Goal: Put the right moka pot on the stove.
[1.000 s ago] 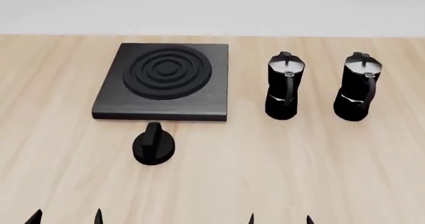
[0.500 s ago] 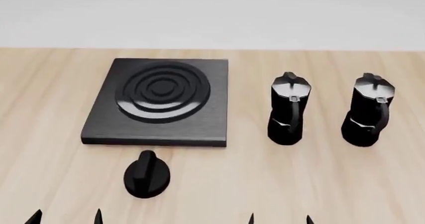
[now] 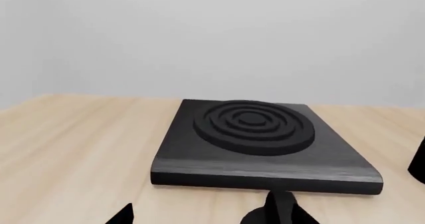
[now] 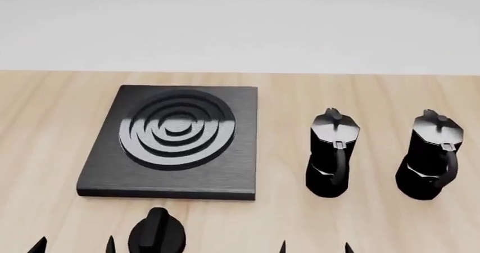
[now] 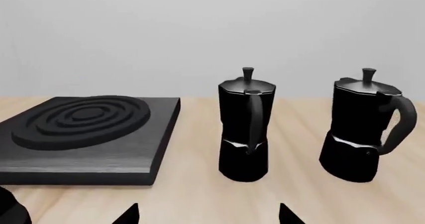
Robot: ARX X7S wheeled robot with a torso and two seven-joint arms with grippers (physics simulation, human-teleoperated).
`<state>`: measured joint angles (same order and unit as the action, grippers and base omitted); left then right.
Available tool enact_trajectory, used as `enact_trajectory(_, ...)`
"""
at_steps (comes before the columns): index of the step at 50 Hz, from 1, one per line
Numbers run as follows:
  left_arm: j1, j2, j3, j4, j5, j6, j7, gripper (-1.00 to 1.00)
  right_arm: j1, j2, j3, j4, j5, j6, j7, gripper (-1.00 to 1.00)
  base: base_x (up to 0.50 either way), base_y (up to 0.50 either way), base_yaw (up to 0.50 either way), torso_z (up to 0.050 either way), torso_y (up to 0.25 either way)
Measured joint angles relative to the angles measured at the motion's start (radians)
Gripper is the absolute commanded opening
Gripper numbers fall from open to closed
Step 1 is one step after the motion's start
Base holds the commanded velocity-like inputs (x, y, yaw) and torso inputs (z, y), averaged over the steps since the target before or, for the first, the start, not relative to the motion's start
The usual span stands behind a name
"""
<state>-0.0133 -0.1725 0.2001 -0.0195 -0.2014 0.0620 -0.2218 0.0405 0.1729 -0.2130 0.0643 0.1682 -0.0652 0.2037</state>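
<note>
- The right moka pot stands upright at the right edge of the head view, on the wooden table, its curved handle turned toward the camera.
- A second moka pot of the same look stands just left of it in that frame, apart from it, also upright.
- The stove lies flat in the left-centre of the head view, well apart from the right moka pot, with the second moka pot between the 2. Its ringed burner carries nothing.
- A round black knob sits near the lower left of the head view, just below the stove's near edge.
- The left gripper shows only as 2 dark fingertips at the bottom left of the head view; they stand apart with nothing between them.
- The right gripper shows likewise at the bottom centre-right, its 2 tips spread and empty, well short of either pot.
- In the right wrist view the right moka pot is at centre-right, the second moka pot at centre, the stove at left.
</note>
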Motion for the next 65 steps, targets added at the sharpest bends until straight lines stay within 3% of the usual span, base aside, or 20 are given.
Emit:
enact_trajectory(27, -0.004, -0.011, 0.014, 0.001, -0.01, 0.0, -0.016, 1.0, 0.009, 0.01, -0.016, 0.013, 0.009, -0.007, 0.009, 1.0, 0.4, 0.0, 0.0, 0.0, 0.0)
enact_trajectory(36, -0.007, -0.02, 0.019, 0.023, -0.022, -0.038, -0.023, 1.0, 0.011, 0.02, -0.021, -0.007, 0.015, 0.008, 0.011, 1.0, 0.02, 0.0, 0.0, 0.0, 0.0)
enact_trajectory(65, -0.073, -0.142, 0.004, 0.607, -0.092, -0.541, -0.155, 1.0, 0.017, 0.108, -0.03, -0.385, 0.018, 0.254, 0.066, 1.0, 0.0, 0.0, 0.0, 0.0, 0.0)
